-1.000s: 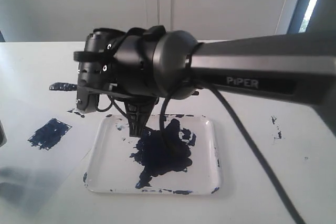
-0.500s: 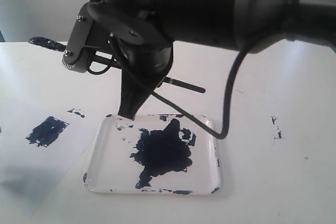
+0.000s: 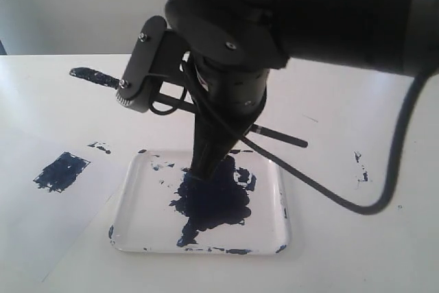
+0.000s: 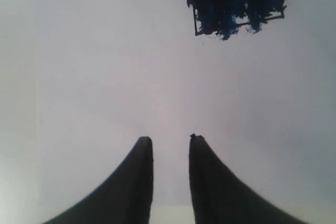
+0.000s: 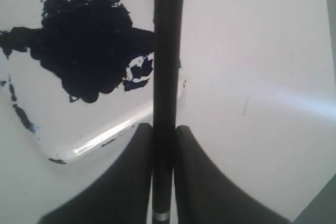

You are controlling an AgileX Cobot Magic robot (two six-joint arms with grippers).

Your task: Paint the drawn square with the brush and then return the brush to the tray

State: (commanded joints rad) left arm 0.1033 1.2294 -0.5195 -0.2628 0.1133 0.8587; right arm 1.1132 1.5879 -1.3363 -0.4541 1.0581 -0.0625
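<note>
Grip first: the right pincer (image 5: 164,128) is clamping the brush (image 5: 168,51) crosswise, jaws nearly together with only the thin handle between them, so the stick is running out to both sides of the fingertips roughly level rather than pointing down. I am reading that as a carrying hold: with the wet tip (image 3: 92,75) sticking out well to one side and up off the table (image 3: 357,238), it is not dragging paint over anything. The tray (image 3: 140,211) is lying directly under this pincer, whose fingertips are hanging over the blot (image 3: 212,204); whether they are touching it I cannot tell. The square (image 3: 62,171) is sitting well away from the pincer, on the side where the tip is pointing, and it is showing mostly navy with one ragged edge, so I am judging the painting done and the return step in hand. The left pincer (image 4: 170,139) is hovering over the paper (image 4: 79,77) with its jaws a narrow gap apart and nothing between them, the square lying ahead of its fingertips and off to one side; I am taking it as parked clear of the work. For the put-down I am wanting the brush lowered until it is resting in the tray before the jaws are letting go, otherwise the tip could be landing on the table.
</note>
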